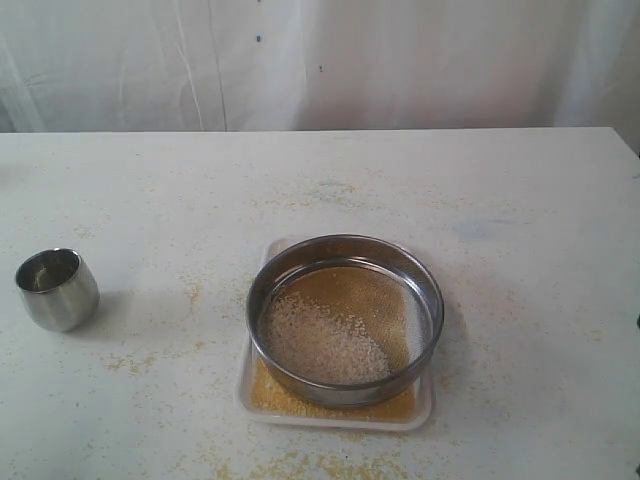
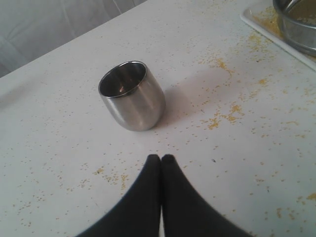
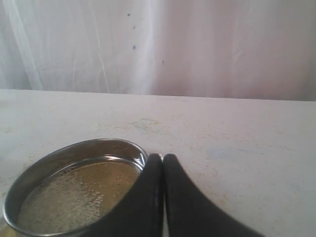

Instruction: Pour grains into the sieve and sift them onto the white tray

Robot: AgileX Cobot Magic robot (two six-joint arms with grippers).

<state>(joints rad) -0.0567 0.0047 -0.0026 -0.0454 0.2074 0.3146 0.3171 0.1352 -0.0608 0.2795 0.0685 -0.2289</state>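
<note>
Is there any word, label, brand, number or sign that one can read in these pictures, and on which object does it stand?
None: no readable text appears in any view.
The steel cup, the sieve, the white tray and the table carry no print, label or number.
The white curtain shows a few dark specks; these are marks, not letters.

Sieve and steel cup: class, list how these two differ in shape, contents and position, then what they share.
The sieve is wide and shallow; the cup is small and rounded. The sieve holds grains; the cup looks empty. The sieve sits on the white tray; the cup stands on the table. Both are shiny metal.
</note>
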